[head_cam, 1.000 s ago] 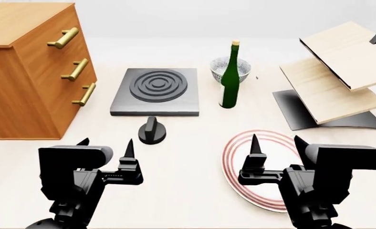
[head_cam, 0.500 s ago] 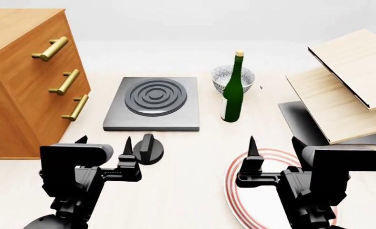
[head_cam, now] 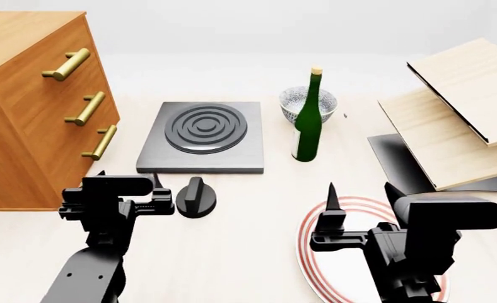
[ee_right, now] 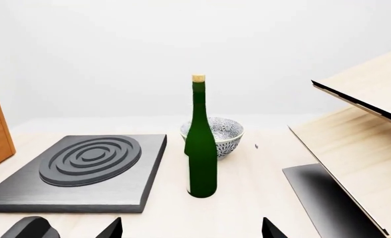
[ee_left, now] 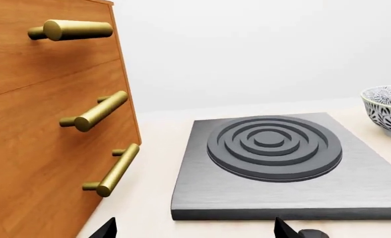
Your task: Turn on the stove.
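Note:
The stove point(head_cam: 202, 136) is a flat dark-grey hotplate with one ringed burner, at the table's middle. Its separate black round knob point(head_cam: 195, 197) stands just in front of it. My left gripper point(head_cam: 129, 182) is open and empty, low over the table just left of the knob. In the left wrist view the stove point(ee_left: 268, 163) lies ahead of the open gripper point(ee_left: 194, 230) and the knob point(ee_left: 311, 233) barely shows at the edge. My right gripper point(head_cam: 359, 189) is open and empty, right of the knob. The right wrist view shows the stove point(ee_right: 83, 171), knob point(ee_right: 33, 229) and gripper point(ee_right: 190, 230).
A wooden drawer cabinet point(head_cam: 29, 107) with brass handles stands left of the stove. A green bottle point(head_cam: 308, 120) and a patterned bowl point(head_cam: 295, 104) stand to its right. Wooden boards on a curved black stand point(head_cam: 450, 126) are at far right. A red-ringed plate point(head_cam: 316, 252) lies under my right gripper.
My left arm has reached forward, bringing its gripper down beside the knob. The right arm has hardly moved. Earlier the head view shifted closer and lower.

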Robot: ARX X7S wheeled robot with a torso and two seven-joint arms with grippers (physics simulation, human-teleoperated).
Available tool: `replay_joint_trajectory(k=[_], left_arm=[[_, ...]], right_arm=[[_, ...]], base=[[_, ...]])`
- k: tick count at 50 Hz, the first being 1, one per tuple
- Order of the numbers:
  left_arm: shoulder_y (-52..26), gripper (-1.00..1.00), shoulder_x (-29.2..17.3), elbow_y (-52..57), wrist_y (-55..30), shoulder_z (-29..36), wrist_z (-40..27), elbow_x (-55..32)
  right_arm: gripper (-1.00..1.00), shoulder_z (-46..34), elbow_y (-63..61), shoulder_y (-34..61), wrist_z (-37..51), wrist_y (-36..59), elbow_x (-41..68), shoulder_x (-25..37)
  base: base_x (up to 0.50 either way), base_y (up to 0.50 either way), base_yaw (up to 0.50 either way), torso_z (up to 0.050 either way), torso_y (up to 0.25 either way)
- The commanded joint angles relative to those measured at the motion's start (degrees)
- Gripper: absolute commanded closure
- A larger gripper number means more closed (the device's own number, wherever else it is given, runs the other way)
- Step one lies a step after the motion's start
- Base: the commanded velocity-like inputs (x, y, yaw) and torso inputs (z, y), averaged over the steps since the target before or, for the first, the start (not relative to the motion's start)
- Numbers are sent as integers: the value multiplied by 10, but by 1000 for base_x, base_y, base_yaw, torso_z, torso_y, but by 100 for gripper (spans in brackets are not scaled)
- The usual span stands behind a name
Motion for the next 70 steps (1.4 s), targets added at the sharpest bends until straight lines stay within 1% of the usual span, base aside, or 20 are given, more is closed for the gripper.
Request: replay_joint_trajectory(k=[1, 12, 15, 26, 33, 41, 50, 52, 53, 55, 58, 59, 61, 62, 63, 64, 65, 67, 69, 70], left_arm=[[-32, -100, 4, -179, 132, 18, -5, 33], [-42, -100, 24, -259, 178, 25, -15, 34], [-50, -100, 33, -300, 201, 29, -14, 33], [-59, -100, 51, -351, 234, 45, -21, 41], [-80, -100, 66, -415, 264, 58, -22, 45], [-101, -100, 86, -446, 279, 76, -25, 51], [-108, -100, 103, -437, 272, 101, -13, 47], [-98, -100, 106, -405, 255, 108, -10, 44], [-82, -100, 106, -359, 227, 113, -1, 35], [-65, -100, 104, -311, 201, 120, -1, 31], [-26, -100, 94, -187, 129, 133, 7, 19], [-10, -100, 87, -121, 81, 134, 7, 11], [4, -100, 77, -57, 36, 135, 10, -2], [15, -100, 67, -10, 13, 139, 13, -4], [31, -100, 52, 69, -41, 138, 14, -15], [39, -100, 44, 102, -53, 138, 15, -19], [52, -100, 32, 174, -109, 125, 16, -43], [62, -100, 22, 227, -135, 115, 16, -57], [81, -100, 8, 309, -176, 93, 9, -79], [84, -100, 8, 326, -192, 83, 9, -92]], right_arm=[[-100, -19, 9, -11, 7, -26, -11, 10], [-100, -22, 14, -15, 9, -33, -7, 11], [-100, -20, 12, -16, 10, -30, -2, 11], [-100, -22, 17, -20, 13, -37, 2, 13], [-100, -20, 16, -24, 14, -40, 6, 16], [-100, -21, 24, -30, 15, -52, 5, 19], [-100, -20, 32, -43, 14, -70, 4, 24], [-100, -20, 33, -44, 15, -70, 5, 25], [-100, -19, 33, -43, 16, -70, 5, 25], [-100, -19, 32, -43, 17, -68, 7, 24], [-100, -16, 25, -40, 19, -62, 13, 24], [-100, -11, 21, -39, 19, -60, 16, 24], [-100, -7, 20, -38, 20, -59, 18, 25], [-100, -5, 20, -37, 20, -58, 20, 25], [-100, -3, 19, -39, 20, -60, 20, 26], [-100, -3, 20, -41, 21, -62, 20, 26], [-100, -2, 21, -42, 21, -64, 20, 25], [-100, -5, 25, -43, 22, -69, 18, 26], [-100, -9, 28, -43, 23, -70, 18, 25], [-100, -9, 26, -43, 23, -68, 19, 25]], base=[[0, 0, 0, 0, 0], [0, 0, 0, 0, 0], [0, 0, 0, 0, 0], [0, 0, 0, 0, 0], [0, 0, 0, 0, 0], [0, 0, 0, 0, 0], [0, 0, 0, 0, 0], [0, 0, 0, 0, 0], [0, 0, 0, 0, 0], [0, 0, 0, 0, 0], [0, 0, 0, 0, 0], [0, 0, 0, 0, 0], [0, 0, 0, 0, 0], [0, 0, 0, 0, 0], [0, 0, 0, 0, 0], [0, 0, 0, 0, 0], [0, 0, 0, 0, 0], [0, 0, 0, 0, 0], [0, 0, 0, 0, 0], [0, 0, 0, 0, 0]])
